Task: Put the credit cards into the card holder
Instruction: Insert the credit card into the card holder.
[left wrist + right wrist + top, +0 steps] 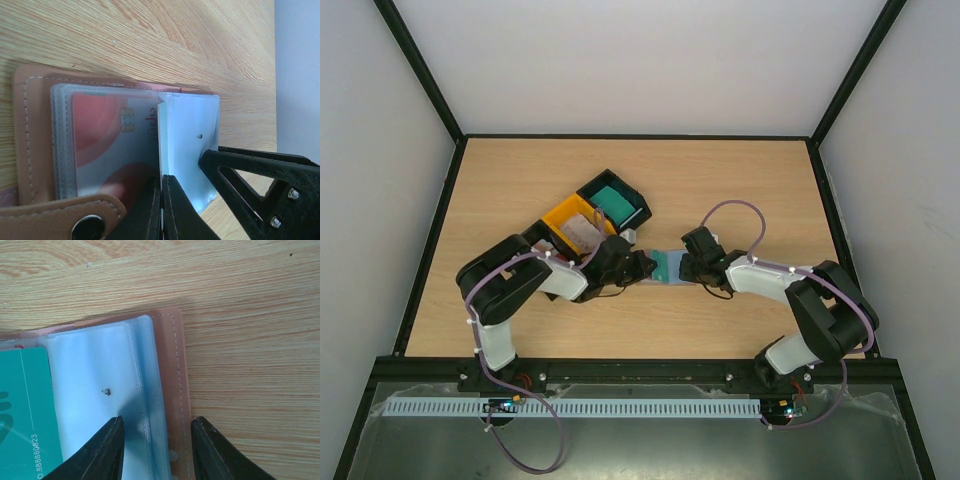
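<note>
— Where do we see the card holder point(667, 266)?

— It lies open on the tabletop point(740, 180), near the middle, between our two hands. The brown leather cover is underneath and the clear pockets face up.

— What is the state of the left hand point(162, 186)?

— It is closed. Its two fingers pinch a teal card, and we see this card edge-on between them. To the left of this card, a red-and-white card point(107, 150) sits inside a clear pocket.

— And the right hand point(155, 424)?

— Its fingers stand apart. One finger is over the clear pockets and the other is just outside the stitched leather edge, so this edge is between them. We do not see them clamp anything.

— Is there another card at the holder?

— Yes, the teal card point(24, 405) in our left hand, at the left of the right wrist view. We cannot tell if it is partly inside a pocket or only held over it.

— And the other cards?

— They are farther back, just beside the left arm. A yellow tray point(560, 214) holds pale greyish-pink cards point(582, 236), and a black tray point(609, 176) next to it holds teal cards point(614, 203).
</note>
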